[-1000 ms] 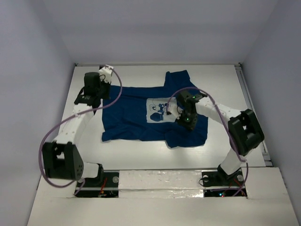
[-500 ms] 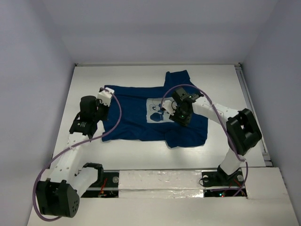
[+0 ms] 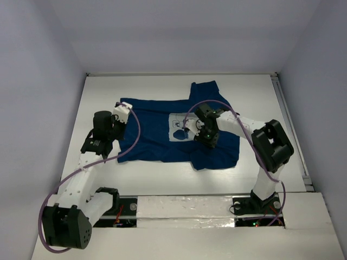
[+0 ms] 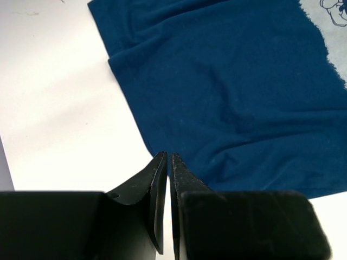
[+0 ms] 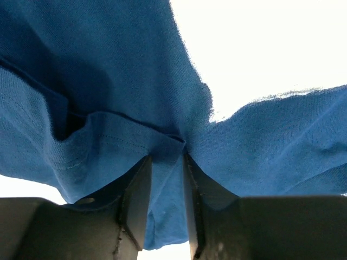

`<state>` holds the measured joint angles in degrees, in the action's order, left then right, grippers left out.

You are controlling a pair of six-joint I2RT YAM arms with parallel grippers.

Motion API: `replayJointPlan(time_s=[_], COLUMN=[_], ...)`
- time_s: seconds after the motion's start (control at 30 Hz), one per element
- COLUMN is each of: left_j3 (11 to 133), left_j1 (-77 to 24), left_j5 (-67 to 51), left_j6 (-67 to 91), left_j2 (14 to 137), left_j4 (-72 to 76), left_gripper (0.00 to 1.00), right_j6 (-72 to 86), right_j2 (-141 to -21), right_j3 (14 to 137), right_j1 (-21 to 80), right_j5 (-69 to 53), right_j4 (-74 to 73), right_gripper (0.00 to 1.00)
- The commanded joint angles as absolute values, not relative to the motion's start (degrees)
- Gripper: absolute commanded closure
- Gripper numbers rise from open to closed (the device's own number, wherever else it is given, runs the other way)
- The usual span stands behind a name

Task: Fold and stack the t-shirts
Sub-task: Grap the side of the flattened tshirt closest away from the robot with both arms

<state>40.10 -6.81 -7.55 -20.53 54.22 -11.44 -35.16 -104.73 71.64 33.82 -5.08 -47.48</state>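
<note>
- left gripper [image 4: 167, 158] pinched shut on nothing, over the table [image 4: 65, 108] by the t-shirt [image 4: 233, 97] hem
- right gripper [image 5: 167, 157] partly open, closing on a bunched t-shirt fold (beside the print [image 3: 178, 129])

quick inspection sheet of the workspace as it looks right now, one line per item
surface: white table, with the shirt lying on its middle
job's things: one dark blue t-shirt, spread out and not folded, whitish print facing up
clutter: nothing seen
grippers: left gripper shut and empty, tips at the shirt's left edge; right gripper partly open, closing on a bunch of the shirt's cloth beside the print
cables: left arm's purple cable loops over the shirt's left side; right arm's purple cable arches above its wrist
surroundings: plain pale walls on three sides; rail along the table's right edge
</note>
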Motion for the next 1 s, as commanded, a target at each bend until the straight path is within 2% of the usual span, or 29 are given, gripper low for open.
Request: replayJointPlan(time_s=[0.0,0.23,0.3,0.47,0.7,0.97], left_j3=[40.9,40.9,40.9,40.6,39.0,32.7], left_j1=[-7.0,-7.0,-7.0,-7.0,-7.0,-7.0], left_j5=[-8.4,-8.7,-8.4,-8.6,-15.7,-25.0], left_j6=[-20.8,-20.9,-21.2,-22.2,-28.1,-44.2], left_j2=[54.8,55.0,54.8,54.1,51.2,43.6], left_j4=[-10.5,-10.9,-11.2,-12.4,-17.5,-24.8], left_gripper=[0.95,0.95,0.95,0.95,0.95,0.91], right_j6=[-35.8,-36.1,-36.3,-36.0,-34.6,-34.3], right_j2=[-104.4,-106.1,-106.1,-104.2,-97.2,-91.8], right_j3=[72.4,71.9,71.9,72.3,74.8,73.9], right_j1=[33.8,33.8,33.8,33.8,33.3,32.8], right_j5=[-6.1,-6.7,-6.8,-5.1,-0.8,1.4], right_j4=[-46.7,-46.5,-46.8,-46.4,-46.8,-48.9], right_gripper=[0.66,0.87,0.99,1.0,1.0,1.0])
